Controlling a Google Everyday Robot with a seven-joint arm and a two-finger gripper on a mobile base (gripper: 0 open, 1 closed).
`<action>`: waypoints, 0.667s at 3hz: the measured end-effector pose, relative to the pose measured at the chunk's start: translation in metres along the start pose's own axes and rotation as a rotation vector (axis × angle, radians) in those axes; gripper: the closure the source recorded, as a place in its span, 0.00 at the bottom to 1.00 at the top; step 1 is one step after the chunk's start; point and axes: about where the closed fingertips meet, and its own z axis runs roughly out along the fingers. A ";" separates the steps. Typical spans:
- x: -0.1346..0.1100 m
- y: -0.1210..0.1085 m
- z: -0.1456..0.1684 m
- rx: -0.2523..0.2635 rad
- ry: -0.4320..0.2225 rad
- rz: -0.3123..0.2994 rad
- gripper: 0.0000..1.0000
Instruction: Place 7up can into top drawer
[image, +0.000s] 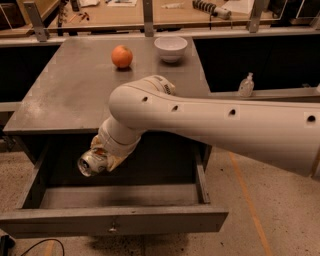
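The top drawer (115, 220) is pulled open below the grey table, with a flat front panel and a small round knob. My gripper (102, 159) hangs over the open drawer at its left-middle. It is letting go of the 7up can (91, 163), which lies sideways with its silver top facing the camera. The can is above the drawer floor. Most of the can's label is hidden by the fingers and the wrist.
An orange fruit (122, 56) and a white bowl (171, 48) stand at the back of the table top (65, 95). A small clear bottle (246, 85) stands on a ledge at the right. My arm (220, 125) crosses the drawer's right side.
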 end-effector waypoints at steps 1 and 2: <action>0.013 -0.007 -0.003 -0.041 0.033 -0.023 0.15; 0.021 -0.013 -0.006 -0.067 0.044 -0.042 0.00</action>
